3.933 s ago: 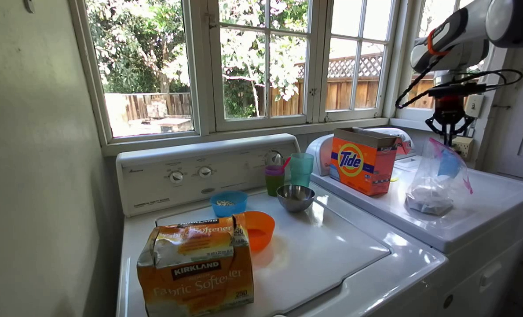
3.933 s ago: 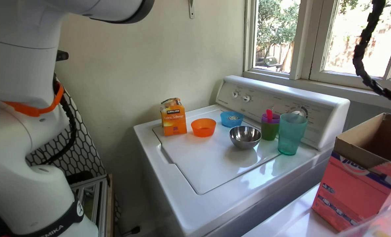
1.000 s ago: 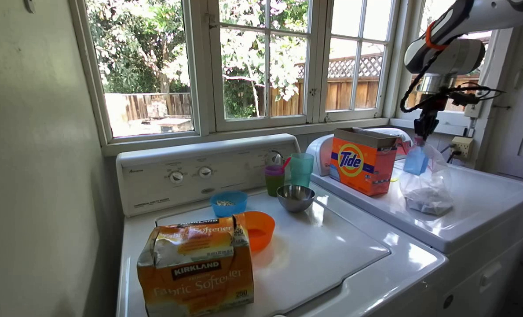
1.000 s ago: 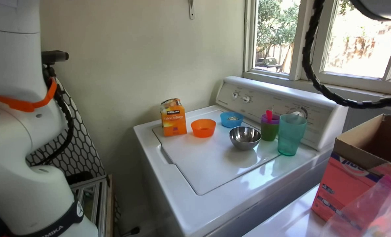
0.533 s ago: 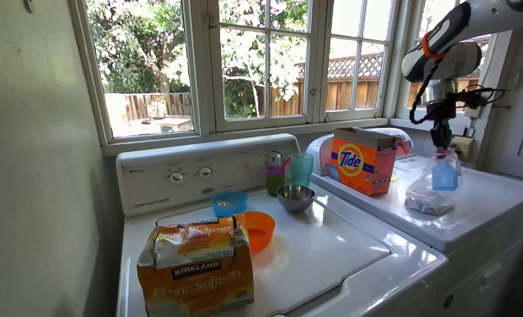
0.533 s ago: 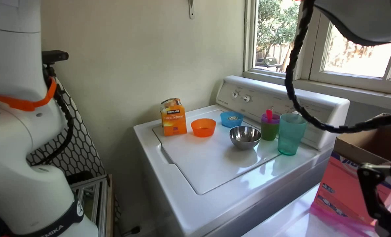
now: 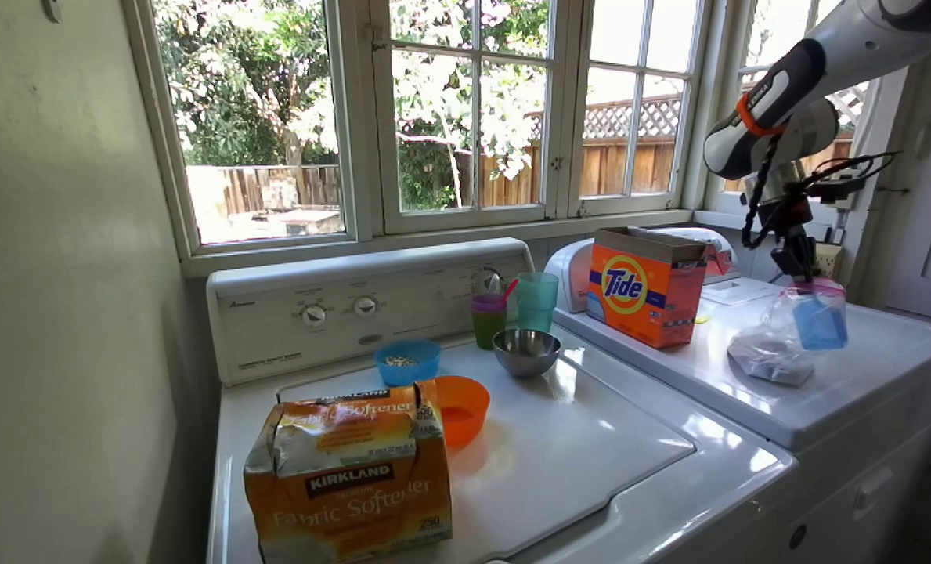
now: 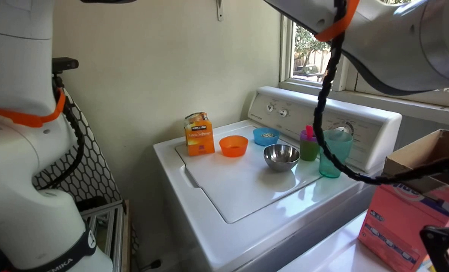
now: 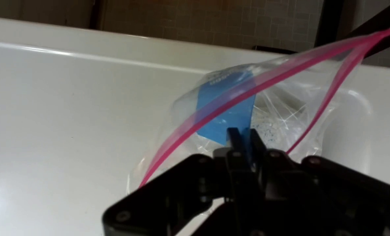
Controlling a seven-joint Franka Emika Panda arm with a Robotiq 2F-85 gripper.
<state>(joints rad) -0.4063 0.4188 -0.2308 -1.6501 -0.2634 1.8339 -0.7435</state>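
Observation:
My gripper [image 9: 243,132] is shut on a blue scoop [image 9: 226,108], whose thin handle runs between the black fingers. The scoop sits in the mouth of a clear plastic bag [image 9: 290,118], and the bag's pink zip edge crosses over it. Pale powder with blue specks shows at the bag's bottom. In an exterior view the gripper [image 7: 805,276] points down at a tilt, with the scoop [image 7: 821,323] below it. There the bag [image 7: 774,359] rests on the white machine top and leans toward the scoop. Whether the scoop holds powder cannot be seen.
A Tide box [image 7: 637,298] with its top open stands beside the bag. On the adjoining washer are a Kirkland box [image 8: 199,138], an orange bowl [image 8: 233,146], a blue bowl [image 8: 266,136], a metal bowl [image 8: 281,160] and cups. The machine's edge [image 9: 116,42] lies close to the bag.
Held in the gripper, the scoop has moved right and lower in an exterior view. The gripper has tilted, and the bag's upper part has been drawn over the same way.

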